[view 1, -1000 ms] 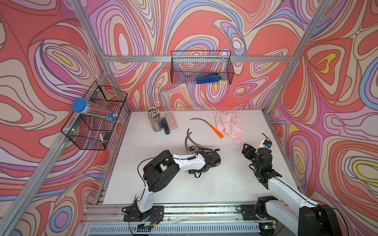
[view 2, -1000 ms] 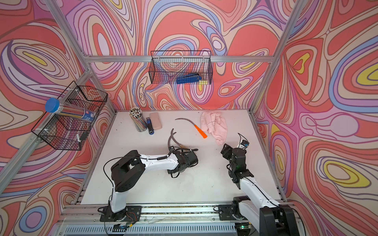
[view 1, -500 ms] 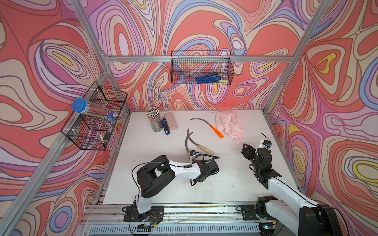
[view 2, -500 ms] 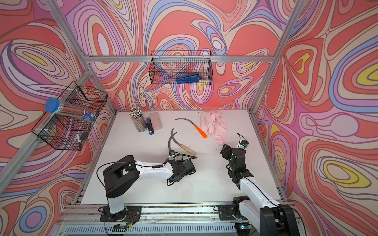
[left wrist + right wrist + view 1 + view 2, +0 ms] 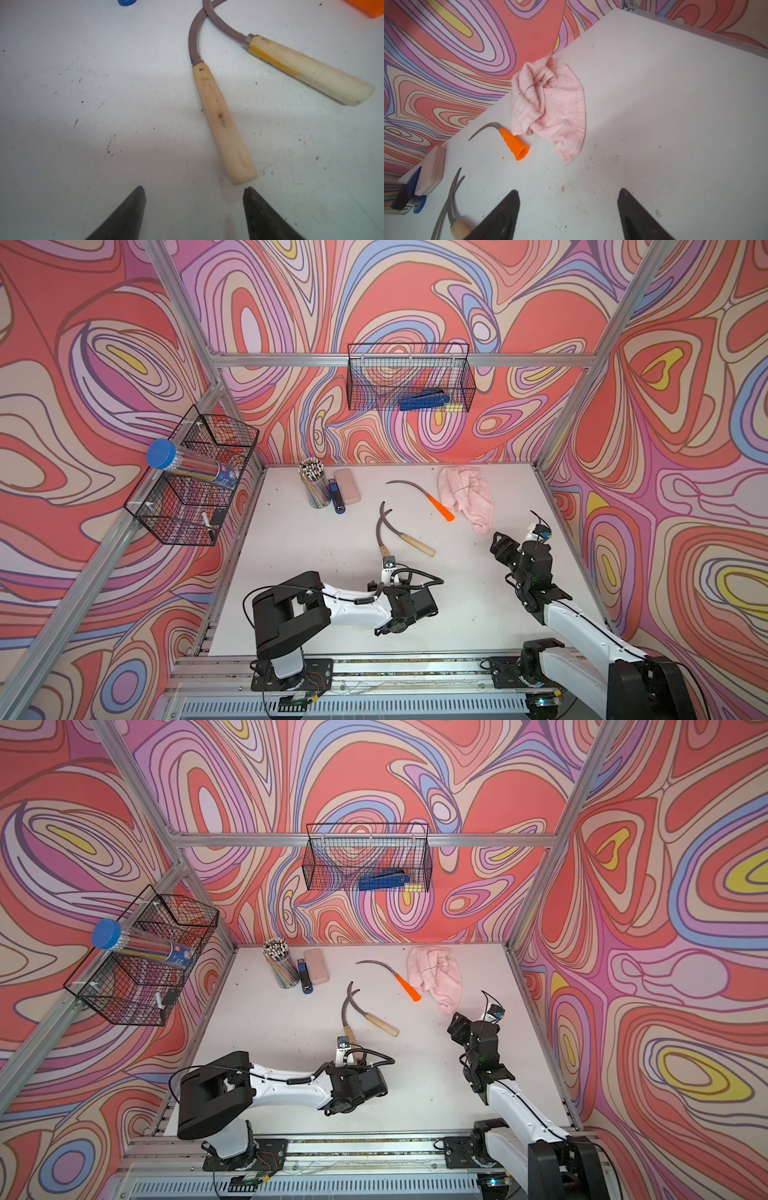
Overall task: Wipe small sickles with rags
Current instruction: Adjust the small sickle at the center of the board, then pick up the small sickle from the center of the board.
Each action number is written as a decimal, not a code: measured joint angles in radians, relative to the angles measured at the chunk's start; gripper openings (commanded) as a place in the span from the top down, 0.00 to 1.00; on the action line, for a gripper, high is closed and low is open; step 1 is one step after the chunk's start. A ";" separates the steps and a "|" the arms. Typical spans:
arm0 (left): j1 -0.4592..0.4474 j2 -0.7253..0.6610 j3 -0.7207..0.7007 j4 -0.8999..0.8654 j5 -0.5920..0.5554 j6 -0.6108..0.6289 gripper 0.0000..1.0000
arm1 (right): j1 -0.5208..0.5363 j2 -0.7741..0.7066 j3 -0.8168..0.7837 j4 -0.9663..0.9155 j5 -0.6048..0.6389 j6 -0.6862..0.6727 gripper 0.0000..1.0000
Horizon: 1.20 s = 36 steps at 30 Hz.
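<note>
The pink rag [image 5: 467,497] lies crumpled on the white table [image 5: 291,556] at the back, by the wall on the robot's right. The orange-handled sickle [image 5: 440,507] lies flat just beside the rag, its handle end towards the rag's near corner and its blade curving away from the cloth. Farther from the rag, past that sickle, two wooden-handled sickles lie flat with their dark blades crossed: one sickle [image 5: 222,128] points its handle at the left arm, and the other sickle [image 5: 307,68] lies on the side nearer the rag. The left gripper [image 5: 194,187] is well apart from the rag, fingers spread wide with nothing between them, and one fingertip is just short of the butt of the nearer wooden handle. The right gripper [image 5: 568,190] is near the rag's near corner and faces the cloth. Its fingers are also spread wide and empty, with bare table between them and the rag.
</note>
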 measured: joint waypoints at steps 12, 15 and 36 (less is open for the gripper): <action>0.000 0.048 0.040 0.118 0.008 0.079 0.37 | 0.002 0.000 0.000 0.000 0.000 0.000 0.23; 0.000 0.113 0.136 0.016 -0.007 0.023 0.37 | 0.002 0.000 0.000 0.000 0.000 0.000 0.23; 0.032 0.269 0.257 -0.192 -0.052 -0.164 0.42 | 0.008 0.004 0.013 0.000 -0.001 -0.004 0.23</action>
